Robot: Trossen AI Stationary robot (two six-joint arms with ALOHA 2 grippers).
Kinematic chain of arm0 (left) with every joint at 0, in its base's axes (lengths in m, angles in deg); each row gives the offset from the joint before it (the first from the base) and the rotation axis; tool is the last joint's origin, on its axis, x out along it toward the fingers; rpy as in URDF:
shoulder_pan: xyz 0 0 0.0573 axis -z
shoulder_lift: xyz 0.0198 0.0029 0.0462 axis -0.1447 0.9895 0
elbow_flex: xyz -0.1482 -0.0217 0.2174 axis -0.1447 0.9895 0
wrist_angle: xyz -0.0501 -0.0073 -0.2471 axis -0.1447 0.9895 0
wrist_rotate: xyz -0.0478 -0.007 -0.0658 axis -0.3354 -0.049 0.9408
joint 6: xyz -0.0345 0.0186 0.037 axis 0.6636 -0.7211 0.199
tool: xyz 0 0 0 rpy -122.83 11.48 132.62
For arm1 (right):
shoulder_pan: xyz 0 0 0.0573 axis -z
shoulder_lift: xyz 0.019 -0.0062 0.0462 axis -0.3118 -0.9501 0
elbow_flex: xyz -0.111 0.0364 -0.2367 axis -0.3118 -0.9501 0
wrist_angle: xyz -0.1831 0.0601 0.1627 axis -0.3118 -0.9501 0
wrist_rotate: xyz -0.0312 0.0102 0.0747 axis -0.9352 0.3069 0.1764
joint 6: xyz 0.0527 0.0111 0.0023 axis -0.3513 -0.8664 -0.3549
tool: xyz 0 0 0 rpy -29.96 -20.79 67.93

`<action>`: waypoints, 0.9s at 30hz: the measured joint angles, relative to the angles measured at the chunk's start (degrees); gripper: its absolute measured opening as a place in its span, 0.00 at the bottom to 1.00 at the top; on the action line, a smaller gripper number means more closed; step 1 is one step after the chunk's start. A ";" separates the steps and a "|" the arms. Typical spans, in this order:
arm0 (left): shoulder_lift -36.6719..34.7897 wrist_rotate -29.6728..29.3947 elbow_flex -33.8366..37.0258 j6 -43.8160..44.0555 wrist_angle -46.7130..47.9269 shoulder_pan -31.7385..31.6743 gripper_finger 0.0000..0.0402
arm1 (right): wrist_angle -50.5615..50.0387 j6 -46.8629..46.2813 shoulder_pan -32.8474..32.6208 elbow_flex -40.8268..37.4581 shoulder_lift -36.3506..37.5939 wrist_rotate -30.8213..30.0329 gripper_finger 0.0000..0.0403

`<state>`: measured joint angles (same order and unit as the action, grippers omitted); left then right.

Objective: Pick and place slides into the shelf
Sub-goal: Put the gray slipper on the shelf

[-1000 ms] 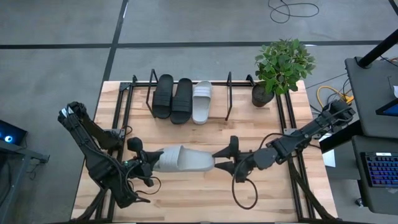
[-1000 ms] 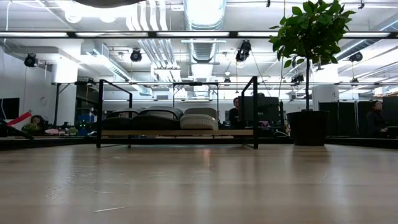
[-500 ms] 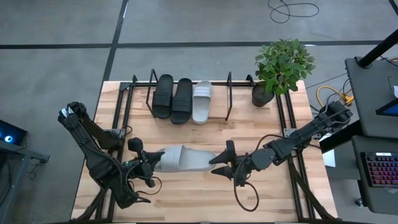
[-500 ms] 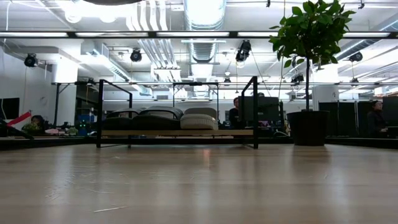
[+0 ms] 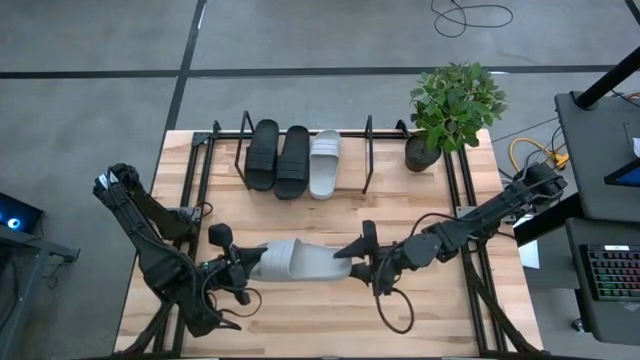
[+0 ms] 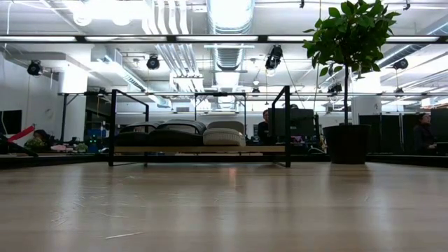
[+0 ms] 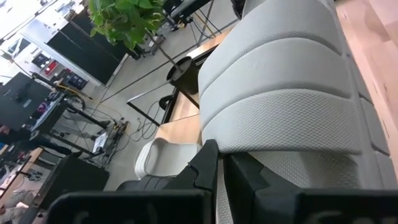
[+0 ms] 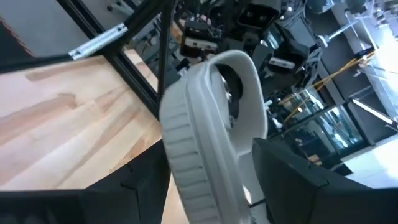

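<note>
Only the left gripper is holding the last light grey rubber slide [image 5: 298, 262]: left jaws [image 5: 238, 268] clamped on one end, right jaws [image 5: 362, 262] spread around the other; next, carrying it to the black wire shelf [image 5: 368, 150].

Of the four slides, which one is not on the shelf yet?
The light grey slide held in the air above mid-table, between the left gripper and right gripper. The other three, two black and one light grey, sit side by side in the shelf.

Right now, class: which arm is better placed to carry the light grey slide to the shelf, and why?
Probably the right. Its claw straddles the light grey slide's end, fingers open either side, and the shelf's free space lies on its side. The left claw is at the other end.
</note>
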<state>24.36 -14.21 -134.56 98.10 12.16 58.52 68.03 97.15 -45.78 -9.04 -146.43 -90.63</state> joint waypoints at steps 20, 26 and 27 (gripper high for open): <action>0.00 -0.09 0.00 -0.10 -1.00 -0.38 0.00 | -0.20 -0.16 0.85 -0.02 0.00 4.30 0.12; 0.00 0.01 0.00 -0.13 -0.82 -0.75 0.02 | -0.15 -0.65 0.85 -0.02 0.00 4.01 0.12; 0.00 0.18 0.00 -0.59 -0.82 -0.79 0.04 | -0.11 -0.84 0.85 -0.02 0.00 3.99 0.12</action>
<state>24.36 -14.03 -134.56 97.50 11.34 57.72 67.92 96.32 -44.93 -9.06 -146.43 -86.64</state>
